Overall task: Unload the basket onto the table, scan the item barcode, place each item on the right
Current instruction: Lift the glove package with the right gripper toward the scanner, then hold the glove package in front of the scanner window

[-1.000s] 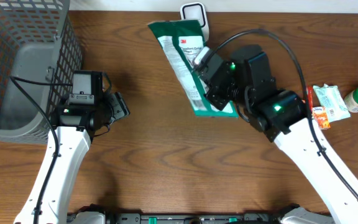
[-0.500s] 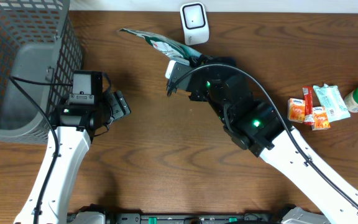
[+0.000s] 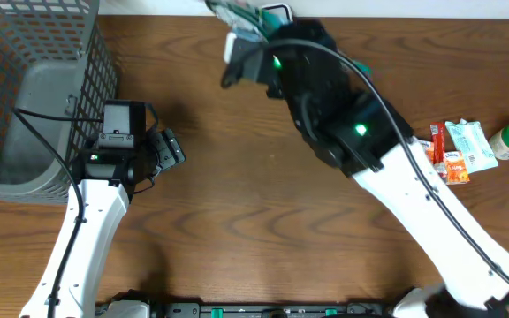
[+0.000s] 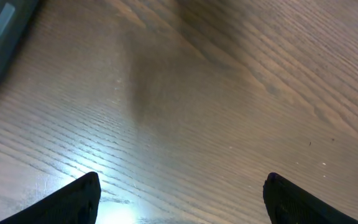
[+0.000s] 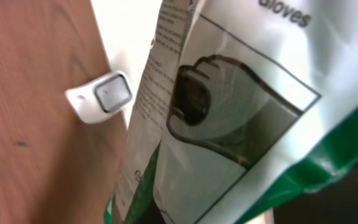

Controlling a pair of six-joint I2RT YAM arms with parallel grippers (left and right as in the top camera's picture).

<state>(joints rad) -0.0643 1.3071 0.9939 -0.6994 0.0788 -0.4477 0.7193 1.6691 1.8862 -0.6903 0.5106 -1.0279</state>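
Green-white glove packet [image 5: 229,124] overfills right wrist view.

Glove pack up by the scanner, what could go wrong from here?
The pack is floppy and angled at the scanner, and no barcode shows in the right wrist view, so the scan may miss. It also hangs at the far edge of the table; if the grip slips, it could fall behind.

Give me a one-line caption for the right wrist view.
Green-and-white glove packet in close-up, small white scanner to its left, wooden table beyond.
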